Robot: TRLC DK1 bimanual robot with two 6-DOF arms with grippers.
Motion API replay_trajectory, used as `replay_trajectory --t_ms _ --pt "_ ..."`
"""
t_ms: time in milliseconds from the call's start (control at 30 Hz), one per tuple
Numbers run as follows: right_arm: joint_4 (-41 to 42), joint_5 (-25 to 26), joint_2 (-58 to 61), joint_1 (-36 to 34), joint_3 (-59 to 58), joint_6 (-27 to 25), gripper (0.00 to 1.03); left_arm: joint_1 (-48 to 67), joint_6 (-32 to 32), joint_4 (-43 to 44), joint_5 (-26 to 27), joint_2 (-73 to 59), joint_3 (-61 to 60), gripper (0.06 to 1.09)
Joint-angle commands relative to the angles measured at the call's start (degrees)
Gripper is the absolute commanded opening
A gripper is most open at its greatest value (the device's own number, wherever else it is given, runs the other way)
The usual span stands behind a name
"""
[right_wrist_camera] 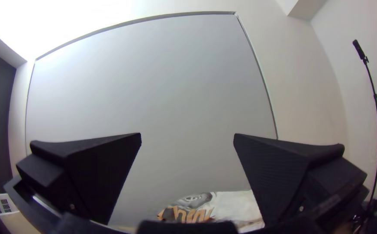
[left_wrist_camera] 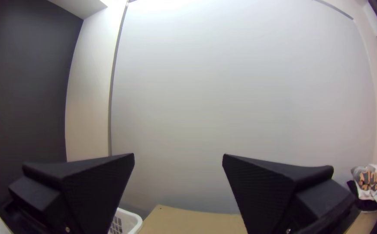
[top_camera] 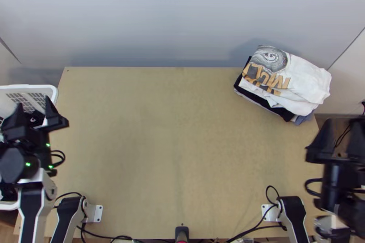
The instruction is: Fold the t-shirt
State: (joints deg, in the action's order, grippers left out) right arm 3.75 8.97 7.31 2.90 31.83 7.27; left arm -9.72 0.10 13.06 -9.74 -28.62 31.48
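A white t-shirt (top_camera: pixel 301 81) with a grey and orange print lies folded on a stack of dark and grey cloth at the table's back right corner. My left gripper (top_camera: pixel 33 106) is open above the white basket at the left, with nothing between its fingers; the left wrist view shows the same gripper (left_wrist_camera: pixel 178 158) spread wide. At the right edge, nearer than the stack, is my right gripper (top_camera: pixel 340 126), also open and holding nothing. In the right wrist view, the printed shirt (right_wrist_camera: pixel 236 206) appears beyond the right gripper (right_wrist_camera: pixel 187 136).
The white basket (top_camera: pixel 52 92) with dark cloth in it stands along the table's left edge. Bare tabletop (top_camera: pixel 173 142) spans the middle. Cables lie along the near edge, by the arm bases. A grey wall (top_camera: pixel 159 19) rises behind the table.
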Motion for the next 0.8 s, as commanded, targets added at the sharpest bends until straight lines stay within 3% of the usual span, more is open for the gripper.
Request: replay_trajectory --t_ms 0,233,300,467,767 --pt "8.9 -0.1 -7.7 -0.8 -20.1 0.9 0.99 -0.7 1.4 10.9 1.0 4.4 -15.0 1.04" --pt "17.1 -0.2 -7.7 -0.1 -29.7 -2.6 0.99 0.7 -1.2 16.1 2.8 16.1 -30.3 1.04" --pt "16.7 -0.1 -7.7 1.9 -31.1 -3.0 0.99 0.8 -2.5 5.8 3.0 25.1 -31.7 1.05" --pt "-1.6 -0.2 -7.7 3.2 -31.6 -3.1 0.99 0.0 -3.4 -8.2 3.2 28.7 -31.7 1.05" --pt "-2.8 -1.3 -7.4 1.5 -31.5 -2.8 0.99 -2.5 -2.6 -11.7 3.6 28.7 -31.5 1.05"
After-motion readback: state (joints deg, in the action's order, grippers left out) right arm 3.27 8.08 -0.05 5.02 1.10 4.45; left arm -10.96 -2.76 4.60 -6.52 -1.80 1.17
